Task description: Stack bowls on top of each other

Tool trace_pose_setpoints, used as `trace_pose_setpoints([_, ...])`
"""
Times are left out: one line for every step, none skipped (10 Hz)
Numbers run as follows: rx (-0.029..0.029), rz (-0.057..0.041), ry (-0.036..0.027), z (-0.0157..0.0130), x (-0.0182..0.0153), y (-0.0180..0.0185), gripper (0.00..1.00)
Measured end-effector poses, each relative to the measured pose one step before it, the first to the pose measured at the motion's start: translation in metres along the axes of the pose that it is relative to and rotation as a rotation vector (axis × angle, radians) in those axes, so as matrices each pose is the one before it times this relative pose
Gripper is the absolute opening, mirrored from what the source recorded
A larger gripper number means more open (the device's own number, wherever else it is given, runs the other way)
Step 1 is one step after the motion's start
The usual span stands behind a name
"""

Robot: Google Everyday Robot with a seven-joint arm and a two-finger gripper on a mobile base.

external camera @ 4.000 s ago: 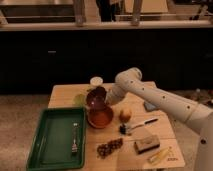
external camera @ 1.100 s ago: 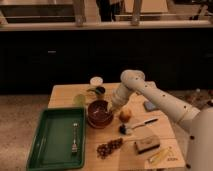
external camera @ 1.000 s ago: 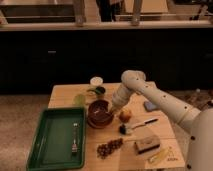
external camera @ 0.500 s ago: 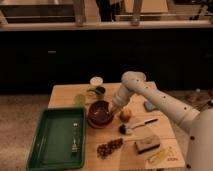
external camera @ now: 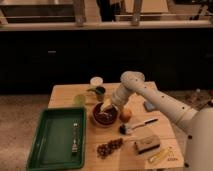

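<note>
We judged the bowls (external camera: 105,115) already nested mid-worktop (external camera: 62,94). The pincer (external camera: 108,105) sat at their twelve-o'clock rim; its opening we couldn't tell. Only withdrawal remained, we reckoned.

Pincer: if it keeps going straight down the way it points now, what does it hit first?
Most likely the inside of the dark bowl; the pincer points down into it. Depth is unclear.

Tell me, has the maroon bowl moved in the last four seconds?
Yes. The maroon bowl dropped from above into the orange bowl, beside the fixed orange fruit. The gripper is at its rim.
</note>
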Motion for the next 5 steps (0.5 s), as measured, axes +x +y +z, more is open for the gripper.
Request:
trace_pose_setpoints([0.00295,-0.00090,0.01038,-0.00237,0.00109,-0.00087,0.80])
trace_pose_setpoints([0.00761,0.00188,0.01805,-0.00491,0.00157,-0.00045,0.80])
trace_pose_setpoints([0.00598,0.00244,0.01363,-0.00381,0.00135,-0.00010,0.80])
trace_pose_setpoints([0.00662,-0.00148,0.01211,-0.00326,0.00251,-0.00308,0.80])
trace_pose_setpoints([0.00411,-0.00258,0.00669,-0.00160,0.00225,-0.00318,0.80])
